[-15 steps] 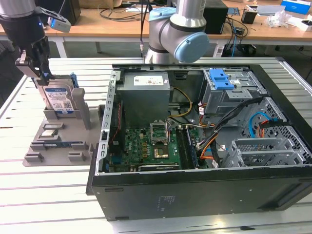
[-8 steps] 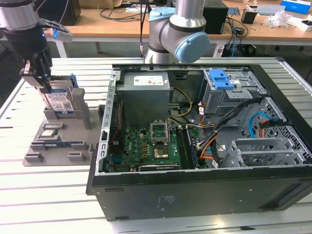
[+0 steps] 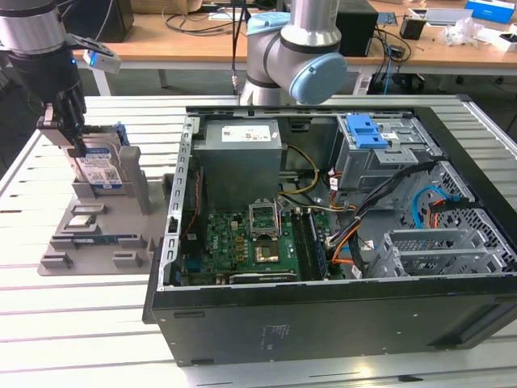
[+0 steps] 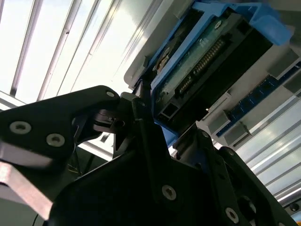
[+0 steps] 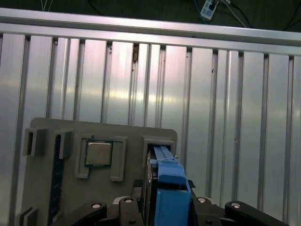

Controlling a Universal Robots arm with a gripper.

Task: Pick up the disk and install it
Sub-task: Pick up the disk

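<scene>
At ten o'clock in the exterior view, upright on edge in a slot of a grey tray (image 3: 121, 214): the disk (image 3: 103, 171), label face toward the camera, blue frame along its rim. Clamped at its upper edge by the gripper (image 3: 78, 144), closed down to the disk's thickness, one black finger (image 4: 141, 125) flat against its side in the second wrist view and the blue frame wedged between the black linkages in the first wrist view. Bottom edge seated in the slot, not lifted clear. Just beside the disk on the same tray, toward six o'clock: a square processor chip (image 3: 81, 220) in its own recess, and past that a long memory stick (image 3: 97, 239) standing on edge. Under the tray, a table (image 3: 48, 323) of ribbed aluminium slats. At three o'clock of the tray, just beside its edge, an open black computer case (image 3: 323, 323) lying on its side. Inside, at eleven o'clock, a grey metal box (image 3: 242, 153) with a white sticker; toward six o'clock of that, a green circuit board (image 3: 234, 242); at one o'clock, a bare blue bracket (image 3: 367, 129) atop a metal drive cage (image 3: 380, 158); coloured cables (image 3: 355, 234) across the middle. Behind the case at twelve o'clock, the arm (image 3: 279, 48) with a light-blue joint cap (image 3: 319, 77), and beyond it a wooden desk (image 3: 186, 48) with cables and small boxes.
</scene>
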